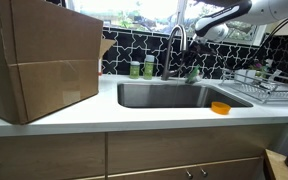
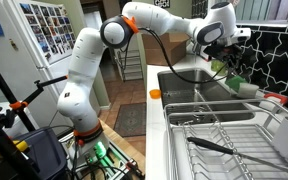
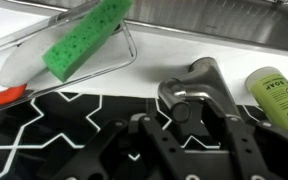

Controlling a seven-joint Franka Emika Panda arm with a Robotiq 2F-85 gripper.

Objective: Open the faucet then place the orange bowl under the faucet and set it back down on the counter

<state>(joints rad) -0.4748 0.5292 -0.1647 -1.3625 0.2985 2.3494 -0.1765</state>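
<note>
The brushed-steel faucet [image 1: 176, 45] arches over the sink at the back of the white counter [image 1: 134, 118]. My gripper [image 1: 197, 32] hangs near the base of the faucet, just beside its neck. In the wrist view the faucet's metal handle lies between my fingers [image 3: 189, 118], which stand apart on either side of it. The small orange bowl [image 1: 220, 107] sits on the counter at the sink's front corner, far from the gripper. It also shows in an exterior view [image 2: 155, 93].
The steel sink [image 1: 174, 95] is cut into the counter. A big cardboard box [image 1: 39, 60] stands beside it. Green bottles [image 1: 142, 68] stand behind the sink. A wire dish rack [image 1: 269, 85] stands past the bowl. A green sponge [image 3: 84, 40] lies in a holder.
</note>
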